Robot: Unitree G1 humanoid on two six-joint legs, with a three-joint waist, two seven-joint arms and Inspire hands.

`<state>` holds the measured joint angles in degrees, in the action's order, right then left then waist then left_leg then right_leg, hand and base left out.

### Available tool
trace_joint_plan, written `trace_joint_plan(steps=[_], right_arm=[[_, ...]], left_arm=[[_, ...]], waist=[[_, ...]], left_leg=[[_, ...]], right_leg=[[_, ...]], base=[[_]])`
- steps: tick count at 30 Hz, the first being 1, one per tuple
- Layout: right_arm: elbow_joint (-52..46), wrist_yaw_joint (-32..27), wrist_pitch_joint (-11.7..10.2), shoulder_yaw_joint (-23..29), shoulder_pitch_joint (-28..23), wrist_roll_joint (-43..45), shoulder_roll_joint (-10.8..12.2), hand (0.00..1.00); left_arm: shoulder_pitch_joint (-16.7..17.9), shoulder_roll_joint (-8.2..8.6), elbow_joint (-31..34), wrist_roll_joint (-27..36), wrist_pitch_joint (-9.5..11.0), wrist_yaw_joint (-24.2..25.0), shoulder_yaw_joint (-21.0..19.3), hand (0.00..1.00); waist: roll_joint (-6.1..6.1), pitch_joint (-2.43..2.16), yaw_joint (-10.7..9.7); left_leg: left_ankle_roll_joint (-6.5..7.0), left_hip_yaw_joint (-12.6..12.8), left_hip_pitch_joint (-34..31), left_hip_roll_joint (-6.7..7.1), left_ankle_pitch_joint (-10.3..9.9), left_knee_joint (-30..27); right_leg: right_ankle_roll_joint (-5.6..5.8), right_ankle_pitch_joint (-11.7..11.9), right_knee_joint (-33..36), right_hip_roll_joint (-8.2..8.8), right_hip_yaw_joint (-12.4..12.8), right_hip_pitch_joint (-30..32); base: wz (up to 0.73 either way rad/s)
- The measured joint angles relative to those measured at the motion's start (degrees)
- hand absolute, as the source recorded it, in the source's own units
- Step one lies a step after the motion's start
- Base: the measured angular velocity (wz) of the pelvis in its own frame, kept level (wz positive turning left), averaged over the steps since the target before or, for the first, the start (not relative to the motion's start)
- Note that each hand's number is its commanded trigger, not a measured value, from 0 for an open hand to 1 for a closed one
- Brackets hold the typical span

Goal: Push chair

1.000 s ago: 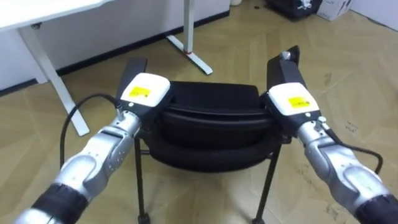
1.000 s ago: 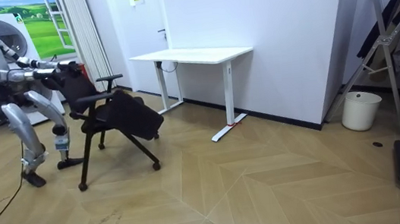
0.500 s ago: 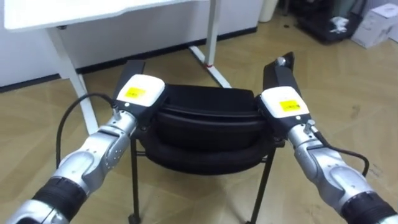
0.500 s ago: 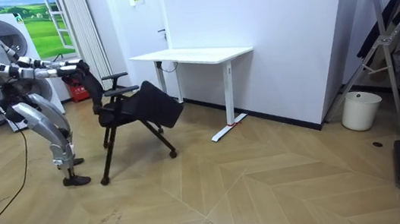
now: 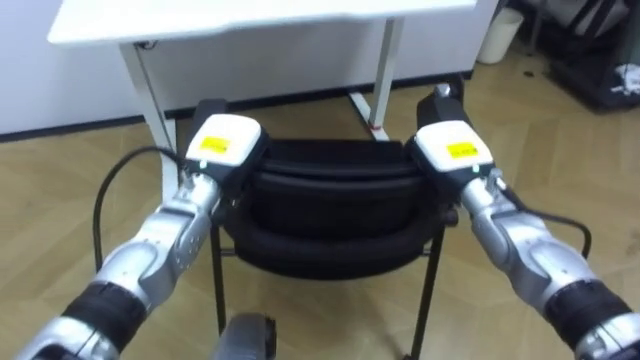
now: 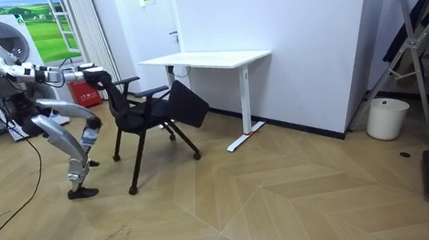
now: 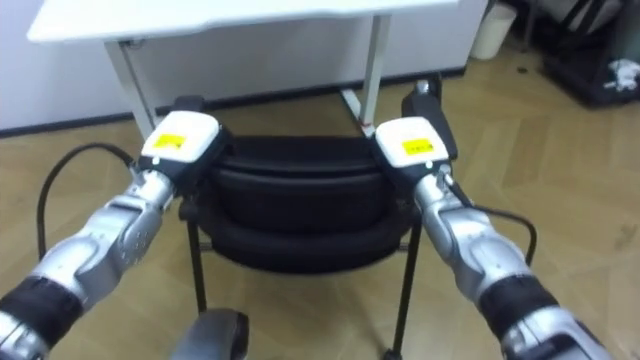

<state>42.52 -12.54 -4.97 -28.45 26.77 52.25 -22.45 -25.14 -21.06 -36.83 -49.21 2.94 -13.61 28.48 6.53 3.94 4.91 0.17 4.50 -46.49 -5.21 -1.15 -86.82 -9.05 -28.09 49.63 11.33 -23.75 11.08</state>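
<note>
The robot is leaning forward behind the black chair (image 5: 330, 205). Its left hand (image 5: 222, 148) and right hand (image 5: 452, 150) are resting against the two top corners of the chair's back, one on each side, and the fingers are hiding behind it, so I cannot tell if they are wide or curled. The chair is standing on the wood floor (image 6: 291, 209) just in front of the white desk (image 5: 250, 20), and far off by the wall a white bin (image 6: 386, 118) is sitting, but what is inside it cannot be seen.
</note>
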Motion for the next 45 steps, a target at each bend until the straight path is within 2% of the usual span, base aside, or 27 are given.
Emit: trace_joint_plan(steps=[2,5,7,10,11,12,13,14,15,16,17,18,19,20,21,22,24,26,27,28,29,30,31,34,38,41,45], right_arm=[[-0.08,-0.2,-0.22,0.0,0.18,0.07,-0.26,1.0],[0.35,-1.98,-0.33,0.07,0.24,0.02,-0.51,1.0],[0.34,-2.47,-0.31,0.0,0.16,0.04,-0.57,1.0],[0.27,-3.22,-0.31,-0.06,0.12,0.49,-0.55,1.0],[0.09,-3.43,-0.31,-0.17,0.04,0.68,-0.48,1.0],[0.09,-3.5,-0.31,-0.16,0.03,0.83,-0.36,1.0],[-0.06,-3.62,-0.3,-0.16,0.03,0.93,-0.26,1.0],[-0.21,-3.62,-0.18,-0.17,0.02,0.9,-0.18,1.0],[-0.21,-3.62,-0.14,-0.19,-0.02,0.9,-0.21,1.0],[-0.38,-3.62,0.03,-0.32,-0.24,0.93,-0.32,1.0],[-0.79,-3.62,0.24,-0.44,-0.48,0.92,-0.43,1.0],[-1.03,-3.62,0.48,-0.45,-0.44,0.92,-0.46,1.0],[-1.15,-3.62,1.01,-0.5,-0.26,0.91,-0.13,1.0],[-0.88,-3.62,1.2,-0.61,-0.32,0.91,0.16,1.0],[-0.48,-3.63,1.29,-0.64,-0.77,0.91,0.62,1.0],[-0.23,-3.64,1.33,-0.66,-1.67,0.67,0.87,1.0],[-0.77,-4.08,1.63,-0.54,-2.59,0.45,1.56,1.0],[-0.78,-4.29,1.98,-0.64,-2.61,0.18,2.09,1.0],[-0.58,-4.49,1.98,-0.64,-2.8,-0.2,2.24,1.0],[-0.29,-4.54,2.01,-0.64,-3.05,-0.33,2.43,1.0],[-0.21,-4.59,1.99,-0.64,-3.3,-0.32,2.77,1.0],[-0.24,-4.59,1.98,-0.64,-3.41,-0.35,2.89,1.0],[-0.31,-4.75,1.99,-0.48,-3.32,-0.39,3.0,1.0],[-0.22,-5.03,2.02,-0.43,-2.04,-0.11,2.84,1.0],[0.04,-4.98,1.99,-0.53,-0.3,0.52,2.4,1.0],[-0.58,-4.99,1.99,-0.25,0.34,0.42,1.82,1.0],[0.25,-4.24,2.02,0.36,0.56,0.14,1.77,1.0]], left_arm=[[0.58,0.14,-0.01,0.11,-0.11,-0.73,0.02,1.0],[0.57,0.55,0.07,0.06,-0.13,-2.08,-0.04,1.0],[0.77,0.64,0.27,0.06,-0.19,-2.28,-0.04,1.0],[1.68,0.5,1.37,0.05,-0.71,-2.51,-0.17,1.0],[2.31,0.46,2.25,-0.06,-1.12,-2.51,-0.35,1.0],[2.63,0.38,2.66,-0.2,-1.23,-2.51,-0.5,1.0],[3.07,0.41,3.21,-0.41,-1.44,-2.51,-0.8,1.0],[3.28,0.38,3.67,-0.41,-1.71,-2.5,-0.85,1.0],[3.41,0.42,3.8,-0.48,-1.76,-2.5,-0.89,1.0],[3.55,0.63,4.11,-0.56,-1.81,-2.45,-0.89,1.0],[3.66,0.57,4.18,-0.62,-1.77,-2.44,-0.9,1.0],[3.54,0.39,4.19,-0.62,-1.77,-2.45,-0.92,1.0],[3.25,0.41,4.1,-0.61,-1.76,-2.45,-0.91,1.0],[3.16,0.37,4.02,-0.68,-1.76,-2.44,-0.82,1.0],[3.02,0.38,3.53,-1.13,-1.66,-2.19,-0.55,1.0],[3.0,-0.09,3.44,-1.2,-1.41,-2.17,0.08,1.0],[3.02,-1.22,3.88,-1.7,-0.82,-2.17,0.2,1.0],[2.63,-1.89,3.9,-1.71,-0.73,-2.12,0.33,1.0],[2.41,-2.05,3.87,-1.8,-0.77,-2.09,0.65,1.0],[2.4,-2.05,3.72,-2.14,-0.83,-2.08,0.92,1.0],[2.46,-2.1,3.66,-2.33,-0.85,-1.93,1.02,1.0],[2.46,-2.27,3.72,-2.36,-0.84,-1.83,1.09,1.0],[2.25,-2.37,3.64,-2.51,-0.85,-1.83,1.05,1.0],[2.1,-1.98,3.55,-2.59,-0.99,-2.09,0.28,1.0],[1.64,-1.46,3.32,-2.64,-1.19,-2.6,-0.74,1.0],[0.95,-1.3,3.77,-2.63,-1.47,-2.66,-0.76,1.0],[-0.71,-0.12,2.03,-2.63,-2.28,-2.66,-0.08,1.0]], waist=[[-0.42,0.06,-0.11],[-2.03,0.09,0.14],[-2.91,-0.12,0.26],[-3.14,-0.63,1.05],[-2.88,-1.03,1.7],[-2.94,-1.07,1.87],[-2.9,-1.14,2.01],[-2.71,-1.24,2.26],[-2.65,-1.29,2.47],[-2.49,-1.53,2.83],[-2.36,-2.18,3.05],[-2.41,-2.21,3.07],[-2.23,-1.94,3.1],[-2.12,-1.75,3.07],[-2.47,-1.67,2.78],[-2.89,-1.51,2.68],[-3.11,-1.5,3.27],[-2.77,-1.62,2.67],[-2.57,-1.46,1.81],[-2.5,-1.44,1.84],[-2.32,-1.46,1.46],[-1.7,-1.78,1.19],[-1.56,-1.82,0.93],[-2.82,-1.77,0.91],[-2.25,-1.31,0.23],[-2.02,-1.3,-0.44],[-1.97,-1.24,-1.17]], left_leg=[[-0.04,1.51,0.95,-0.02,0.0,10.79],[-0.28,3.42,6.94,0.09,0.15,30.27],[-0.26,3.67,10.54,1.11,0.14,36.9],[-0.42,5.01,17.16,1.49,-0.72,43.96],[-0.48,5.5,20.0,1.53,-2.41,45.78],[-0.46,5.89,21.32,1.48,-3.29,46.62],[0.02,6.8,23.59,1.73,-6.19,48.55],[1.67,8.11,24.66,1.82,-7.73,49.13],[2.17,8.6,25.17,1.83,-8.26,49.16],[2.79,9.37,26.05,1.9,-9.67,49.17],[3.41,10.1,26.47,2.14,-11.14,48.9],[3.71,10.25,26.66,2.3,-11.75,48.65],[4.01,10.23,27.63,3.01,-12.94,48.18],[4.25,10.22,28.37,3.03,-13.58,47.85],[4.39,9.46,29.82,2.7,-14.88,47.31],[3.99,8.83,31.15,1.83,-16.1,47.28],[3.33,8.26,32.02,0.77,-17.24,47.44],[2.89,6.66,32.32,0.56,-17.6,47.63],[2.78,5.85,32.89,0.25,-17.81,47.64],[1.98,4.83,33.55,-0.15,-18.48,47.41],[0.67,3.37,33.89,-0.52,-19.21,47.31],[0.05,2.7,34.0,-0.58,-19.32,47.19],[-1.38,1.6,34.1,-1.0,-19.41,47.08],[-3.34,-0.05,34.55,-2.15,-19.14,48.86],[-4.52,-0.91,35.04,-2.3,-18.3,50.97],[-5.35,-1.37,33.66,-3.29,-18.15,48.74],[-3.99,-1.45,30.76,-4.85,-15.75,40.64]], right_leg=[[0.43,-0.7,-0.06,-0.14,-0.56,-0.49],[1.68,-1.95,-0.9,-2.05,-0.42,-1.41],[2.15,-2.24,-1.56,-2.54,-0.23,-1.58],[3.97,-3.16,-2.0,-2.95,1.39,-1.99],[4.92,-3.63,-1.99,-2.94,2.42,-2.14],[5.32,-3.84,-2.01,-2.92,2.82,-2.35],[6.36,-4.23,-2.15,-2.73,3.3,-2.89],[7.62,-4.54,-2.34,-2.28,3.81,-3.4],[8.56,-4.6,-2.54,-2.15,4.16,-3.64],[10.5,-4.79,-2.74,-1.45,4.5,-4.13],[11.68,-4.22,-2.13,-0.35,4.02,-4.08],[11.91,-3.25,-0.69,0.74,2.88,-4.08],[10.95,-1.37,2.63,2.79,1.29,-3.91],[10.32,-0.21,4.35,3.42,0.75,-3.89],[9.96,3.02,7.65,3.91,0.51,-3.5],[10.51,5.63,10.55,3.63,1.76,-2.47],[10.95,5.16,10.95,2.48,4.27,1.18],[11.18,4.96,6.33,2.71,5.09,4.88],[11.07,5.57,-0.55,2.61,5.11,5.62],[10.8,7.73,-7.81,2.17,5.41,6.03],[10.31,12.05,-10.93,1.3,6.28,5.92],[10.0,13.02,-11.5,0.63,6.35,5.59],[8.23,14.62,-12.22,-0.92,6.49,4.56],[6.38,14.04,-13.82,-2.71,4.3,3.26],[5.32,11.64,-12.68,-2.54,3.06,3.24],[4.72,8.98,-11.23,-2.52,1.11,3.29],[4.23,5.78,-9.69,-2.36,-1.99,0.67]], base=[[0.16],[0.0],[-0.07],[-0.2],[-0.33],[-0.28],[-0.17],[-0.16],[-0.21],[-0.25],[-0.2],[-0.11],[0.0],[0.05],[0.04],[0.0],[-0.02],[0.32],[0.45],[0.56],[0.49],[0.55],[0.35],[0.15],[0.21],[0.34],[0.35]])
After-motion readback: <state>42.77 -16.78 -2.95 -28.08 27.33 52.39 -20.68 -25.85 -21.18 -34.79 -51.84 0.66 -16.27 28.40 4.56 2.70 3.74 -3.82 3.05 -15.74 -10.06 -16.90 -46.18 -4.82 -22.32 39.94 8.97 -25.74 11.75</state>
